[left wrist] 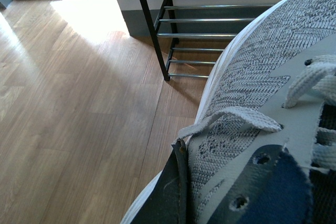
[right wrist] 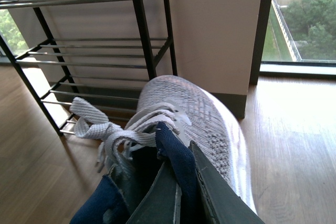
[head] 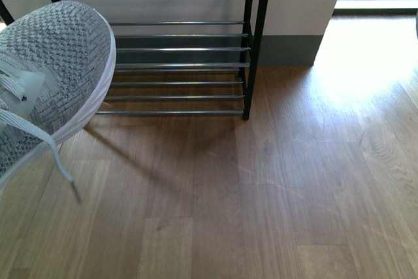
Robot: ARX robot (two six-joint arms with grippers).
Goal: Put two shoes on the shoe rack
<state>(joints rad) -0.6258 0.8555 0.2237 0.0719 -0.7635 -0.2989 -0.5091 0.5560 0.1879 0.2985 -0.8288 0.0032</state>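
Two pincers, two sneakers, and neither grip reassures me. My right pincer [right wrist: 181, 184] is clamped on the navy collar of the right sneaker [right wrist: 205, 114], with dark fingers [right wrist: 215, 198] either side of the lining. A soft edge like that lets the shoe swing, so the toe could droop as I reach forward. Of the left pincer [left wrist: 184, 182] I see one finger beside the eyelet panel and the other is hidden. The left sneaker [left wrist: 252, 72] appears to hang clear of the floor [head: 274, 187] in the front view, so I judge it gripped too. Its loose lace [head: 49, 145] trails low, and that is my main worry: it could catch on a rod of the shoe rack [head: 252, 50] and drag the shoe askew. The shelves are only thin rods with gaps, so a toe arriving tilted may poke between them, or strike the front rod and twist out of the hold. The right sneaker does not show in the front view, so I can read its clearance from the rack's black post only from the wrist
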